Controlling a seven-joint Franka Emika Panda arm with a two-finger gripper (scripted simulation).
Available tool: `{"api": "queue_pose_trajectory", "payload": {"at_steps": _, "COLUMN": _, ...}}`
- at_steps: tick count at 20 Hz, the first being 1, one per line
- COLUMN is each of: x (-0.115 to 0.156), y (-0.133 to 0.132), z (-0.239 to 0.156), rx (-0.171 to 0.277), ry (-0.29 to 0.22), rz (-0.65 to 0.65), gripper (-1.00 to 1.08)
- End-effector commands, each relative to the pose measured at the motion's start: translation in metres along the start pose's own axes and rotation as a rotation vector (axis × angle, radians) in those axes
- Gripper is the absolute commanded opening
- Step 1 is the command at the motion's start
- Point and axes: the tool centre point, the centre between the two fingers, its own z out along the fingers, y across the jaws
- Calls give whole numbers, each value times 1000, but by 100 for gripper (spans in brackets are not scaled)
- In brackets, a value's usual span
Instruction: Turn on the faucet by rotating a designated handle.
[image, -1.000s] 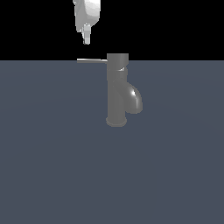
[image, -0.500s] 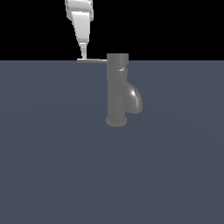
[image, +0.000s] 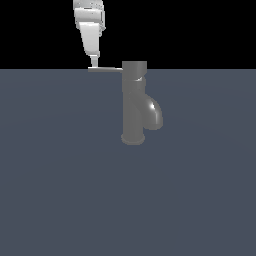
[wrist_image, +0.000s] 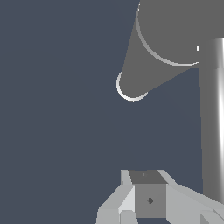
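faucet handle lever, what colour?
Light grey metal, paler than the dull grey faucet body. The handle shows best in the exterior view.

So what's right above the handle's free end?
The gripper, tips down at the handle's outer end. Real contact can't be confirmed, and the jaw state is unclear.

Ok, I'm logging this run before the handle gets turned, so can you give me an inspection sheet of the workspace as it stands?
Surface: flat dark blue-grey plane, bare apart from the faucet.
Faucet: upright, grey, spout toward the exterior view's right.
Handle: thin rod, horizontal, pointing toward the exterior view's left.
Clutter: nothing seen.
Gripper: above the handle's outer end, fingers pointing down at the rod; contact and whether open or shut cannot be told.
Cables: nothing seen.
Surroundings: plain black background.
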Motion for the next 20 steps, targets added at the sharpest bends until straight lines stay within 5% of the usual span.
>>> {"api": "queue_pose_trajectory", "payload": {"at_steps": 1, "x": 0, "y": 0, "z": 0, "rx": 1, "ry": 0, "rz": 2, "gripper": -100}}
{"api": "queue_pose_trajectory", "payload": {"at_steps": 20, "x": 3, "y": 48, "z": 0, "rx": 0, "ry": 0, "rz": 1, "gripper": -100}}
